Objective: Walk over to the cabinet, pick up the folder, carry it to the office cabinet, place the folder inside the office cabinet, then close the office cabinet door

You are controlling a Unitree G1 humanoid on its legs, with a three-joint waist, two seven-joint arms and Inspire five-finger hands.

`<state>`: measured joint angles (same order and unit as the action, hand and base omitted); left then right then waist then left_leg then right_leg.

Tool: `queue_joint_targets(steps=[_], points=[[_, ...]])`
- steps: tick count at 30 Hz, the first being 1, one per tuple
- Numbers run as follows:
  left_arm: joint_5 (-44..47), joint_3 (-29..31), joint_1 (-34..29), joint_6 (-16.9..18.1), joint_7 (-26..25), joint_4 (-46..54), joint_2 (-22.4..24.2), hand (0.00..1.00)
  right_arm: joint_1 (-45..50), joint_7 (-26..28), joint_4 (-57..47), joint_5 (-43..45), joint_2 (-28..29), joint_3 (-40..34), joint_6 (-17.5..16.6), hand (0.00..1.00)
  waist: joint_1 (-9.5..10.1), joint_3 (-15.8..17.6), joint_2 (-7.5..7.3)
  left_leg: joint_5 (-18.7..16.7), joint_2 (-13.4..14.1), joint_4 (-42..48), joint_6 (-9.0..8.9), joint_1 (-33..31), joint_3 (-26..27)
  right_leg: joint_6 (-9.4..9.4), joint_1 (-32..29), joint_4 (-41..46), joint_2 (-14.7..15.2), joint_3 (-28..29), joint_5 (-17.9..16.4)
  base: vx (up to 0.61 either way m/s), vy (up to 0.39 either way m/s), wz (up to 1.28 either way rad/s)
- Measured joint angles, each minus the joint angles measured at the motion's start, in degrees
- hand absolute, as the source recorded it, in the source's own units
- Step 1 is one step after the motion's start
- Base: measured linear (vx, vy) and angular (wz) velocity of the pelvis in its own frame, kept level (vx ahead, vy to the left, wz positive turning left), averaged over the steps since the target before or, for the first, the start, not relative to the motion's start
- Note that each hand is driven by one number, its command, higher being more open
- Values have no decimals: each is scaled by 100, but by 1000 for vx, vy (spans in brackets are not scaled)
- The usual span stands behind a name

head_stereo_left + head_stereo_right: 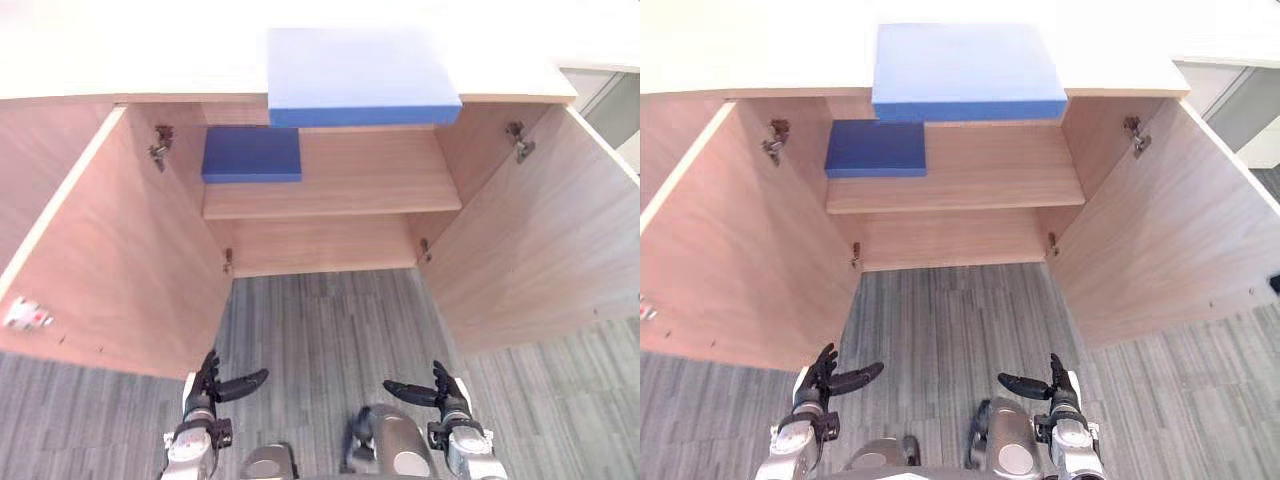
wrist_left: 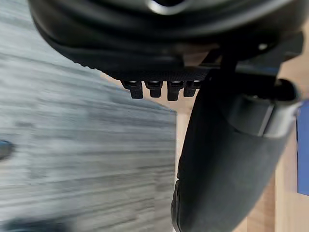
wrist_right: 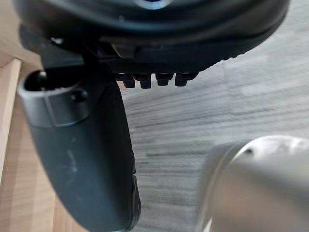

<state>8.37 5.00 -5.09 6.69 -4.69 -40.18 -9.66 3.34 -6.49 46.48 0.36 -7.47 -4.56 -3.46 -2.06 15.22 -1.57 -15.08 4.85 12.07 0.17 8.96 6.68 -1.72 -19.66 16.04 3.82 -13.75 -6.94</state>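
A blue folder (image 1: 360,75) lies flat on the cabinet's white top (image 1: 130,50), its near edge overhanging the front. Inside, a darker blue folder (image 1: 252,155) rests on the left part of the wooden shelf (image 1: 380,185). Both cabinet doors stand wide open: the left door (image 1: 130,260) and the right door (image 1: 540,240). My left hand (image 1: 215,385) and right hand (image 1: 435,392) hang low over the floor in front of the cabinet, well short of it. Both are open and empty, thumbs pointing toward each other. The wrist views show the left thumb (image 2: 227,159) and right thumb (image 3: 87,159) over the floor.
Grey striped carpet (image 1: 330,320) runs between the two open doors up to the cabinet's base. Metal hinges (image 1: 160,145) sit on the inner walls. A small white fitting (image 1: 28,315) is fixed to the left door's outer end.
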Motion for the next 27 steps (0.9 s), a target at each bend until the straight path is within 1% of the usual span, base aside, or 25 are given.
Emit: queue_joint_targets(steps=[1, 2, 3, 4, 5, 6, 7, 8, 9, 10, 11, 12, 13, 14, 16, 18, 20, 21, 23, 26, 27], points=[[-1, -11, -50, -6, 9, -51, 12, 100, 174, -2, 1, -2, -22, -60, 3, 100, -50, -36, -60, -242, -28, 61, -410, 257, -109, 137, 101, -559, -53, 331, 1311, 618, -183, 52], [-6, 4, -10, -3, 12, -138, 95, 100, 192, 0, 46, -3, -77, -121, 7, 100, -73, -2, 46, -346, 75, 147, -574, 359, -186, 329, 108, -315, -94, 328, 1418, 606, -195, 31], [-6, 8, 37, -29, 19, -158, 190, 100, 42, -2, 147, -2, -135, -217, 90, 100, -59, 18, 225, -243, 250, 544, -767, 199, -265, 500, -13, 130, -172, 284, 1138, 675, -254, 24], [-6, 8, 51, -32, 21, -119, 282, 100, 55, 2, 128, -1, -158, -297, 100, 100, -51, 32, 231, 6, 271, 1305, -851, -98, -305, 447, 61, 325, -124, 227, 764, 645, -240, 16], [-7, 23, 39, -30, 13, -99, 332, 100, 70, -3, 105, -1, -156, -293, 113, 100, -38, 40, 229, 226, 323, 1866, -892, -318, -304, 466, 197, 323, -108, 206, 640, 523, -207, 40], [-1, 21, 41, -35, 6, -90, 400, 100, 99, -8, 26, 7, -149, -283, 132, 100, -36, 58, 246, 471, 479, 2867, -910, -737, -292, 500, 488, 214, -118, 118, 538, 394, -143, 36], [1, 14, -6, -32, 8, -33, 479, 100, 200, -27, -98, 7, -79, -284, 134, 100, 36, 61, 240, 188, 684, 3709, -859, -1133, -95, 541, 962, -30, -195, 55, 491, 521, -164, 25], [1, 5, -15, -31, 24, 19, 606, 100, 222, -31, -322, 22, -41, -316, 62, 100, 151, 36, 196, -92, 730, 3546, -683, -1506, 318, 549, 1465, -406, -201, 49, 486, 548, -143, 4], [1, -16, -19, -30, 38, 71, 664, 100, 156, -29, -428, 38, -35, -407, -14, 100, 195, 26, 218, -124, 690, 2842, -619, -1654, 504, 540, 1689, -653, -202, 51, 490, 477, -80, -16], [1, -52, -18, -31, 39, 108, 667, 100, 111, -38, -470, 64, -43, -472, -75, 100, 205, -6, 275, 80, 614, 1770, -535, -1688, 493, 468, 1834, -822, -247, 51, 489, 350, 3, -13], [1, -52, -18, -30, 37, 133, 671, 100, 115, -38, -492, 64, -45, -510, -87, 100, 203, -36, 335, 372, 610, 1274, -464, -1692, 481, 426, 1881, -876, -304, 56, 475, 320, 72, -19], [3, -38, -26, -42, 29, 143, 612, 100, 119, -51, -447, 69, 19, -610, -75, 100, 226, -77, 367, 716, 596, 805, -440, -1655, 430, 313, 1964, -905, -370, 115, 403, 255, 85, -8], [14, -37, -29, -40, 15, 173, 583, 100, 164, -59, -448, 69, 59, -629, -67, 100, 229, -111, 326, 739, 536, 680, -426, -1611, 430, 291, 1953, -917, -331, 121, 405, 232, 109, 3], [57, -38, -19, -32, 13, 235, 554, 100, 239, -74, -407, 70, 82, -645, -56, 100, 228, -153, 237, 797, 412, 456, -403, -1553, 430, 198, 1920, -930, -219, 124, 346, 230, 104, 13], [63, -38, -46, -32, 13, 310, 539, 100, 264, -82, -279, 71, 76, -647, -43, 100, 226, -161, 224, 839, 293, 233, -363, -1475, 495, 157, 1892, -951, -115, 155, 324, 186, 97, 1], [65, -37, -214, -34, 12, 550, 477, 100, 287, -71, -171, 73, 107, -642, 9, 100, 226, -161, 226, 845, 203, 70, -354, -1331, 538, 109, 1939, -967, -51, 231, 299, 123, 64, -11], [63, -35, -397, -36, 11, 848, 384, 100, 345, -69, -137, 73, 126, -643, 15, 100, 233, -163, 224, 844, 181, -80, -354, -1139, 559, 86, 2075, -1016, -48, 269, 314, 117, 43, -5], [58, -32, -527, -34, 10, 1198, 325, 100, 376, -70, -137, 72, 118, -646, 14, 100, 237, -165, 224, 845, 175, -202, -354, -1007, 564, 74, 2148, -1020, -54, 291, 322, 83, 25, 0], [52, -32, -713, -36, 10, 1678, 287, 100, 383, -69, -140, 71, 97, -646, 13, 100, 239, -180, 220, 845, 169, -278, -354, -934, 564, 71, 2181, -1022, -56, 304, 324, 65, 22, 0], [-40, -35, -1157, -14, 24, 2988, 213, 100, 405, -40, -197, 69, 68, -646, 5, 100, 260, -195, 225, 856, 136, -399, -338, -823, 551, 70, 2243, -1021, -43, 315, 325, 15, 14, 1], [-65, -35, -1236, -10, 27, 3251, 187, 100, 413, -31, -217, 67, 68, -646, 2, 100, 258, -197, 226, 857, 130, -405, -336, -808, 543, 70, 2257, -1021, -38, 315, 325, 3, 25, 5]])
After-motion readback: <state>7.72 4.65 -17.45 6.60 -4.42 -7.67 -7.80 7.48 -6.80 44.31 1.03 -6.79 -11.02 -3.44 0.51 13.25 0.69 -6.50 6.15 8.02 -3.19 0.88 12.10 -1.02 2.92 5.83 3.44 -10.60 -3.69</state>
